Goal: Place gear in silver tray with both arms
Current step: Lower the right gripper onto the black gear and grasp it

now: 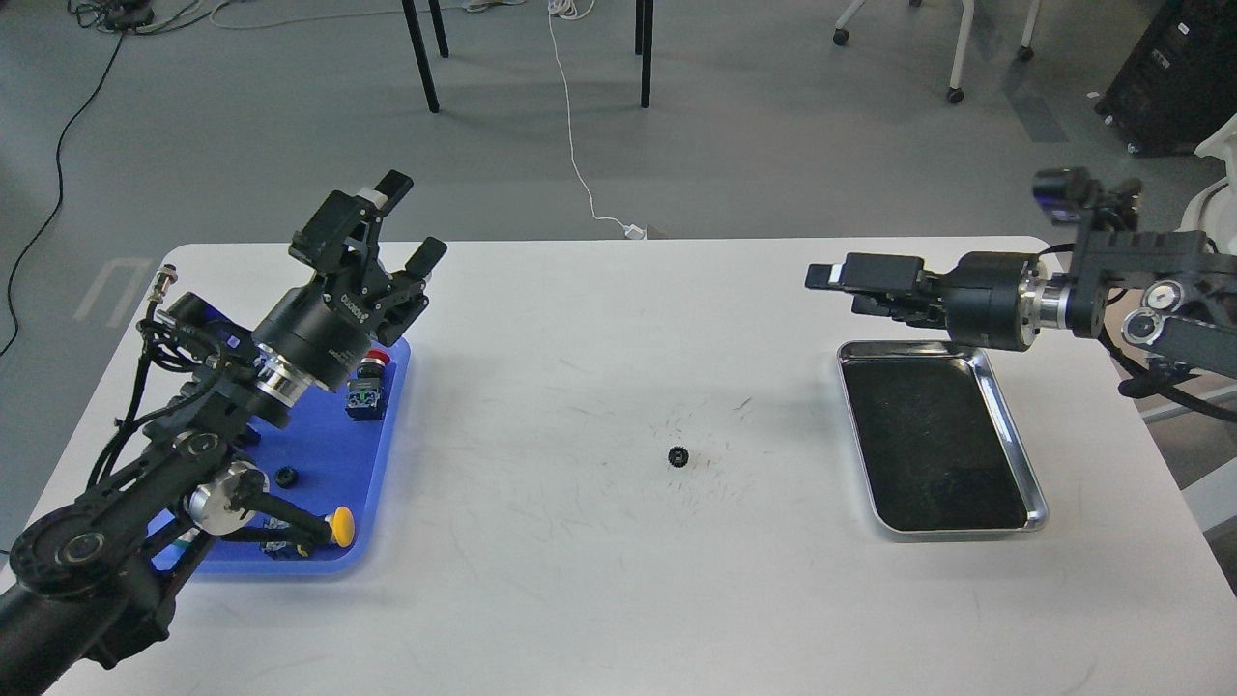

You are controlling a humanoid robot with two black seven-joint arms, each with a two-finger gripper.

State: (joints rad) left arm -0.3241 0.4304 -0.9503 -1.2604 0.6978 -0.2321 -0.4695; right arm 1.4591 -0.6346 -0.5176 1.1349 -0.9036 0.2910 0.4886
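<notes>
Gear (678, 455) lies small on the white table (580, 599). Left gripper (391, 227), jaws spread, tilts above the half-hidden blue tray (382, 483); right gripper (850, 282), jaw state unclear, reaches over the silver tray (1010, 425).

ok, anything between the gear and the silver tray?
Nothing: head view shows only bare, scuffed table between the gear and the silver tray. The right gripper hangs above the tray's far end.

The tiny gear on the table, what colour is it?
The gear is black, seen in the head view.

Small black gear (678, 456) lies on the white table (580, 580), between blue tray (377, 464) and silver tray (1005, 387)
</notes>
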